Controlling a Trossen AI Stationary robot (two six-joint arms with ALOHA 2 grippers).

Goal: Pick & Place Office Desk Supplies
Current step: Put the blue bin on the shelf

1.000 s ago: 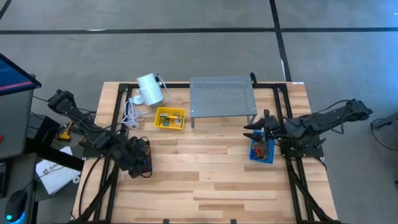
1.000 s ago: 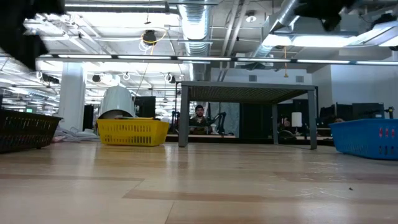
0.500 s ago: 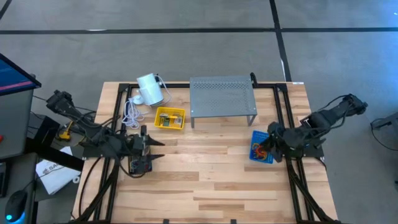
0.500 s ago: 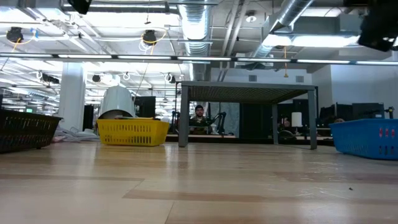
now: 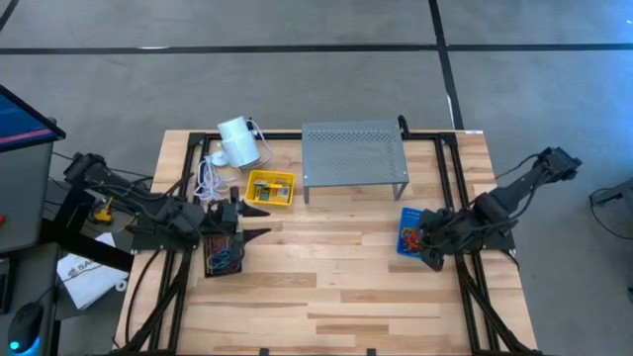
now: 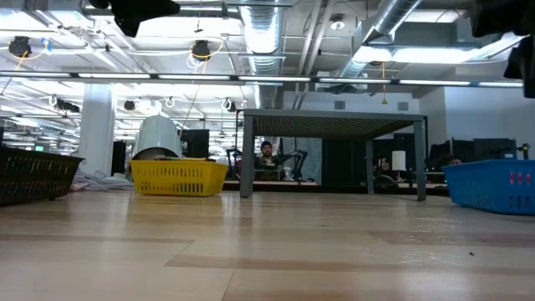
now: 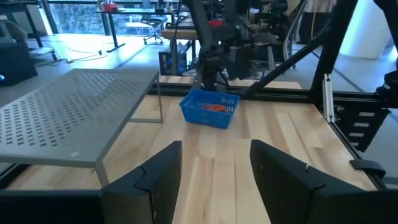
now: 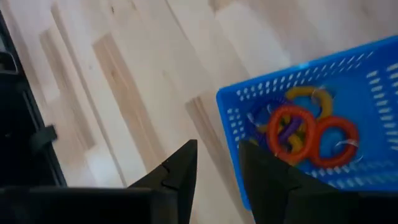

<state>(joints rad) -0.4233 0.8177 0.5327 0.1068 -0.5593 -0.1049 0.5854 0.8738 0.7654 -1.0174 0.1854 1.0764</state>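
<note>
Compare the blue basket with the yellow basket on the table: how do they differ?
The blue basket sits at the table's right side; the yellow basket sits left of the grey shelf. The blue one holds coiled loops, orange, yellow and purple; the yellow one holds small boxes. The right claw is over the blue one; no claw is at the yellow. Both are small perforated bins.

Three baskets: one yellow basket, one blue basket, one black basket. One grey shelf, one white cylinder. Two arms.
</note>
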